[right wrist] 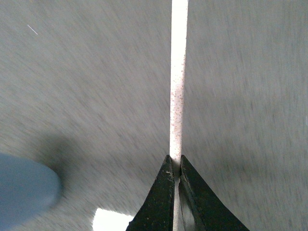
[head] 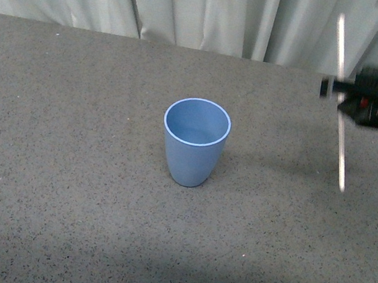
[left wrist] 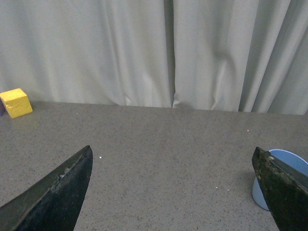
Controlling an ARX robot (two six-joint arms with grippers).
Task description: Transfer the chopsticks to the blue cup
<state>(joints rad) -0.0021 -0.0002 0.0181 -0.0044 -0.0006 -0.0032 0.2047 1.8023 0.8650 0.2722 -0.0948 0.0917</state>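
The blue cup (head: 195, 141) stands upright near the middle of the grey table, and its inside looks empty. My right gripper (head: 334, 88) is in the air at the far right, well right of the cup and higher than its rim, shut on the chopsticks (head: 342, 107), a thin pale stick held nearly upright above the table. In the right wrist view the stick (right wrist: 177, 86) runs out from between the closed fingertips of my right gripper (right wrist: 175, 166), and the cup (right wrist: 24, 185) is a blur to one side. My left gripper (left wrist: 173, 154) is open and empty, with the cup (left wrist: 284, 166) beside one finger.
A pale curtain (head: 193, 8) hangs behind the table's far edge. A yellow block (left wrist: 16, 102) sits far off by the curtain in the left wrist view. The table (head: 66, 166) is speckled grey.
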